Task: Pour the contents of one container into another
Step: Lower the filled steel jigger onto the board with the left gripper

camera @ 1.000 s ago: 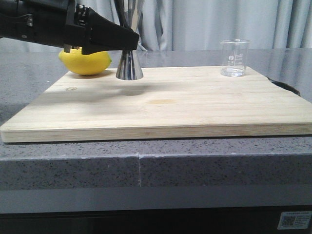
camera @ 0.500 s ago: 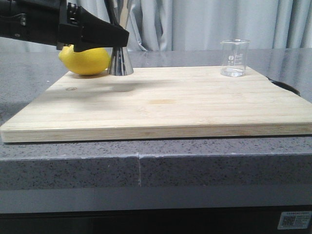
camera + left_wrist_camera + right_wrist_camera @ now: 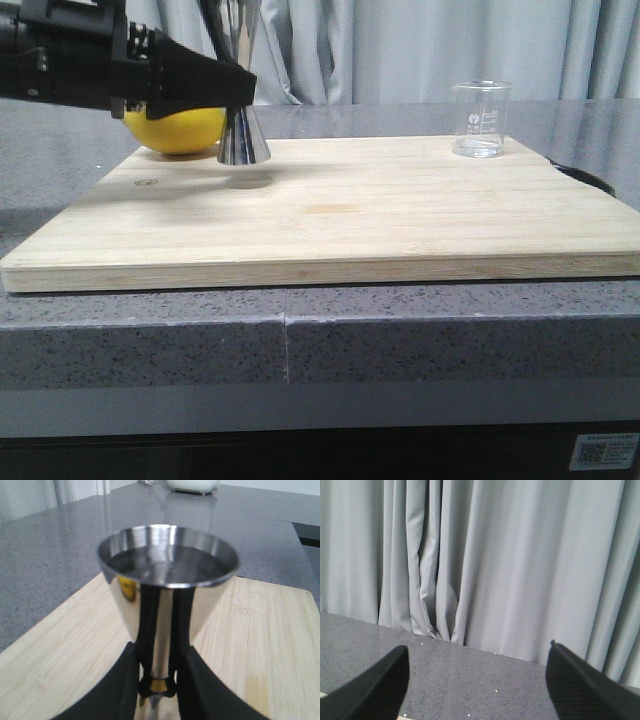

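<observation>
Pale grey curtains (image 3: 420,50) hang in folds behind a speckled dark grey stone worktop (image 3: 400,340), on which lies a rectangular cutting board (image 3: 340,215) of light wood with fine straight grain. A white sticker (image 3: 603,452) with a square code sits at the lower right on the black panel below the worktop's front face; its small print is too small to read.

Near the far right corner of the board stands the beaker (image 3: 482,119), a short clear glass cylinder with a flared rim, upright, its mouth facing up. White printed markings show on its wall, but they cannot be read.

At the far left, the jigger (image 3: 243,135) is held by the left end effector (image 3: 240,88), whose black fingers (image 3: 125,690) are clamped on its narrow waist, where a thin gold band (image 3: 159,685) shows. It is polished steel, mirror-bright, shaped as two cones joined tip to tip. Its long axis is close to vertical, with the lower cone's wide base facing down above a small shadow on the board and the upper cup's round mouth facing up. The left wrist view shows dark liquid inside that upper cup. Just behind the jigger, a smooth yellow lemon (image 3: 175,128) rests at the board's far left edge.

The right end effector (image 3: 475,680) appears only in its own wrist view, its dark textured fingers (image 3: 580,685) spread well apart with nothing between them, facing the curtains.
</observation>
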Robot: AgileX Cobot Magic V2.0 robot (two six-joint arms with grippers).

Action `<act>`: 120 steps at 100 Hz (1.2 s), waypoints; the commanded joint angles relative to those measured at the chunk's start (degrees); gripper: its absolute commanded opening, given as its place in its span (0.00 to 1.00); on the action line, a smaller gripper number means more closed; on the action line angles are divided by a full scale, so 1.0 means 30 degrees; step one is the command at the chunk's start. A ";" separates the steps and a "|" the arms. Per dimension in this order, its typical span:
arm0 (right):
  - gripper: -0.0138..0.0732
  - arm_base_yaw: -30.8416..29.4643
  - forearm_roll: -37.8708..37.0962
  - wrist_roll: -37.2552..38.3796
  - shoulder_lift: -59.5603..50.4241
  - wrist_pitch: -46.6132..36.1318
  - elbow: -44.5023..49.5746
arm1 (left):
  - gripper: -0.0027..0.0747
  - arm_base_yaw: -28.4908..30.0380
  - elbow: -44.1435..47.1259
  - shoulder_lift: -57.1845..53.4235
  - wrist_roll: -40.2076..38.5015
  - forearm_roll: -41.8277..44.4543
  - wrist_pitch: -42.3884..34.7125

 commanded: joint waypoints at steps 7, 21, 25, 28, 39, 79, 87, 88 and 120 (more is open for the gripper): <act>0.75 -0.0020 -0.0120 -0.0057 -0.0223 -0.1103 -0.0476 | 0.11 0.0082 -0.0530 -0.0461 0.0063 -0.1522 0.1936; 0.75 -0.0020 -0.0120 -0.0057 -0.0223 -0.1099 -0.0476 | 0.11 0.0082 -0.0530 -0.0461 0.0155 -0.1429 0.1936; 0.75 -0.0020 -0.0120 -0.0057 -0.0223 -0.1099 -0.0476 | 0.11 0.0082 -0.0530 -0.0461 0.0212 -0.1344 0.1936; 0.75 -0.0020 -0.0120 -0.0057 -0.0223 -0.1099 -0.0476 | 0.11 0.0082 -0.0530 -0.0461 0.0212 -0.1344 0.1936; 0.75 -0.0020 -0.0120 -0.0057 -0.0223 -0.1099 -0.0476 | 0.11 0.0082 -0.0530 -0.0461 0.0241 -0.1328 0.1849; 0.75 -0.0020 -0.0120 -0.0057 -0.0223 -0.1099 -0.0476 | 0.11 0.0082 -0.0530 -0.0436 0.0241 -0.0758 0.1739; 0.75 -0.0020 -0.0120 -0.0057 -0.0223 -0.1099 -0.0476 | 0.11 0.0082 -0.0530 -0.0436 0.0241 -0.0576 0.1694; 0.75 -0.0020 -0.0120 -0.0057 -0.0223 -0.1099 -0.0476 | 0.11 0.0082 -0.0530 -0.0436 0.0241 -0.0539 0.1658; 0.75 -0.0020 -0.0120 -0.0057 -0.0223 -0.1099 -0.0476 | 0.11 0.0082 -0.0530 -0.0436 0.0241 -0.0224 0.1232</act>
